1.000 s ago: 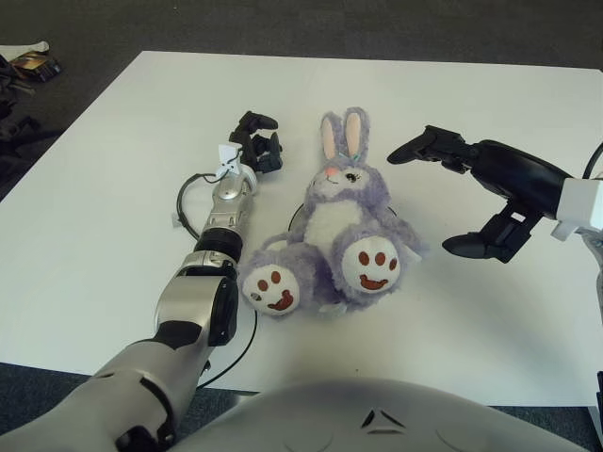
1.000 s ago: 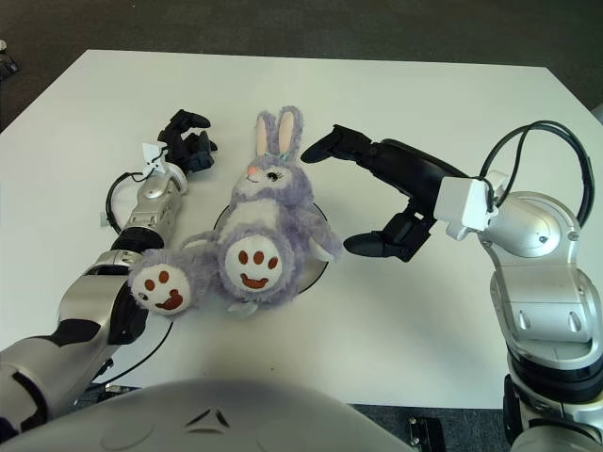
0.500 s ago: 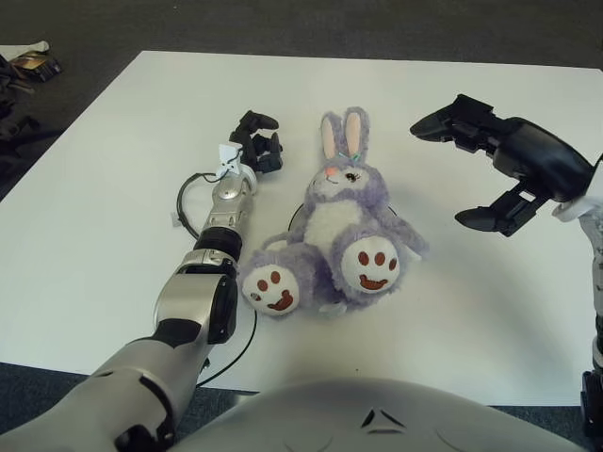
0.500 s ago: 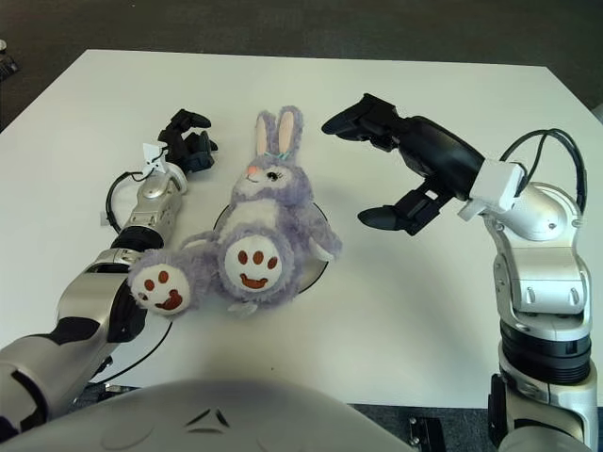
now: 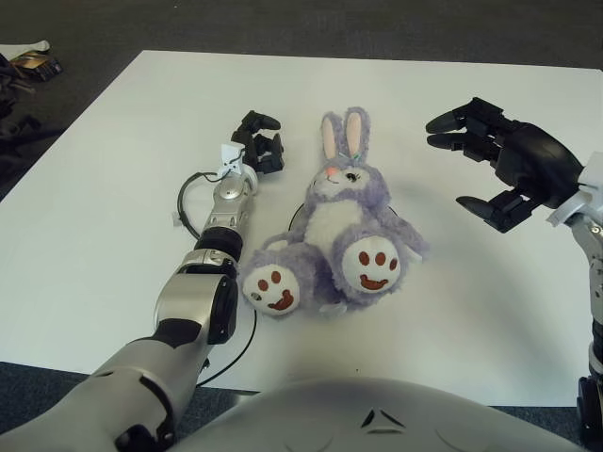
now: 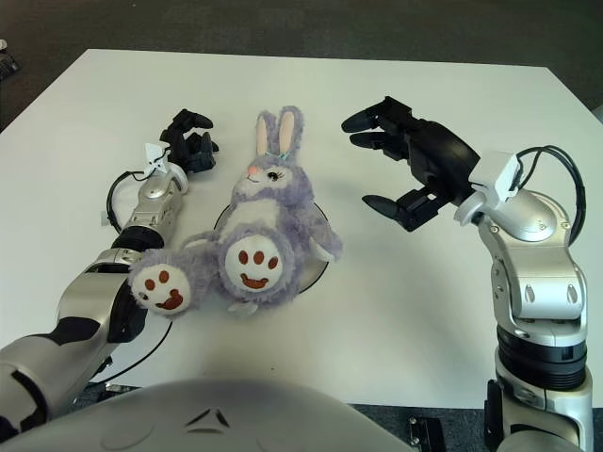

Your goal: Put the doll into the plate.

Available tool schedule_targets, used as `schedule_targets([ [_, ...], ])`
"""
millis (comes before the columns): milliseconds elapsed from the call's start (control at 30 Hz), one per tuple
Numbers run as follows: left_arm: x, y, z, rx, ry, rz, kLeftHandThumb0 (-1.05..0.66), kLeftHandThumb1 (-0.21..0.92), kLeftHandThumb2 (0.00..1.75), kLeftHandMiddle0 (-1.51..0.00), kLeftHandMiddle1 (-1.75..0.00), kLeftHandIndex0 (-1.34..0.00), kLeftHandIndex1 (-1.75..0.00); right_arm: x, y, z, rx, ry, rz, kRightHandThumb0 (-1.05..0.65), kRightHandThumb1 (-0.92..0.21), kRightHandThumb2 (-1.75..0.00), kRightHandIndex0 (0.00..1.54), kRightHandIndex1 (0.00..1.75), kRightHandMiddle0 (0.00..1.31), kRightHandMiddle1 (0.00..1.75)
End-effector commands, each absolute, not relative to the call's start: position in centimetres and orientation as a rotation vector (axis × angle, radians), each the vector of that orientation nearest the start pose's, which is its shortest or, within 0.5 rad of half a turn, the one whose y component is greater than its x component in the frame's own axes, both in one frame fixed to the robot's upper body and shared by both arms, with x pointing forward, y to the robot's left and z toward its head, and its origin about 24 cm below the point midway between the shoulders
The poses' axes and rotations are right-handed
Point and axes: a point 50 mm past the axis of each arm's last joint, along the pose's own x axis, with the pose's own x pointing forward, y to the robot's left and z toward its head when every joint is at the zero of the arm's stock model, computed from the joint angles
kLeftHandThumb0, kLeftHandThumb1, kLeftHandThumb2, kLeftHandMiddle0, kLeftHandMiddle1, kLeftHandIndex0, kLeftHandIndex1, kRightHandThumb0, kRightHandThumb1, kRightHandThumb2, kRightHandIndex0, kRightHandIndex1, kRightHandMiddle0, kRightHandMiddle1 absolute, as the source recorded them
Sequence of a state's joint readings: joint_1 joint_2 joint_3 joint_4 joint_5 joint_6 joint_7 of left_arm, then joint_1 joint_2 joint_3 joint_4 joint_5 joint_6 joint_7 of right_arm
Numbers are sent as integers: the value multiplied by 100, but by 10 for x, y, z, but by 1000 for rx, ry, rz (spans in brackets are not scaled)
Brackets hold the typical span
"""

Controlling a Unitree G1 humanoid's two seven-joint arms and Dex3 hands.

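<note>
A white tabletop (image 5: 113, 188) filled most of both views, its far edge and corners set against a dark grey carpeted floor (image 5: 311, 26). At the far left, beyond the tabletop's corner, a small cluster of dark clutter (image 5: 26, 68) lay on the floor, too indistinct to identify, beside a pale scrap (image 5: 28, 47).

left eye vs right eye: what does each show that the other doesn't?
Left eye only: dark clutter on the floor off the table's far-left corner.

Right eye only: the right arm's silver forearm and elbow, down to its base.

Both: the purple plush rabbit doll sitting on the black-rimmed white plate, the nearly closed left hand beside its ears, the open right hand raised to its right, and the white table.
</note>
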State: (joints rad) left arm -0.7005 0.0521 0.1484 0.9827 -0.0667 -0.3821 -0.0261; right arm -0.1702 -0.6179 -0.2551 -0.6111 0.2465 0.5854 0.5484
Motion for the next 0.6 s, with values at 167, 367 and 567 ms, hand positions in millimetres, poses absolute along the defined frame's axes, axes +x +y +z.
schedule_targets([
  [167, 361, 140, 54, -77, -57, -46, -1, 31, 133, -50, -175, -49, -174, 245, -214, 205, -379, -128, 317, 19, 2, -151, 3, 56, 1, 118],
  [367, 360, 140, 54, -91, -70, -60, -1, 29, 127, -64, -175, -59, -146, 252, -219, 198, -314, -141, 255, 19, 2, -154, 1, 61, 2, 120],
  [567, 358, 140, 55, -104, -81, -72, -1, 28, 126, -65, -175, -60, -142, 262, -231, 188, -261, -150, 171, 6, -1, -146, 1, 76, 5, 126],
])
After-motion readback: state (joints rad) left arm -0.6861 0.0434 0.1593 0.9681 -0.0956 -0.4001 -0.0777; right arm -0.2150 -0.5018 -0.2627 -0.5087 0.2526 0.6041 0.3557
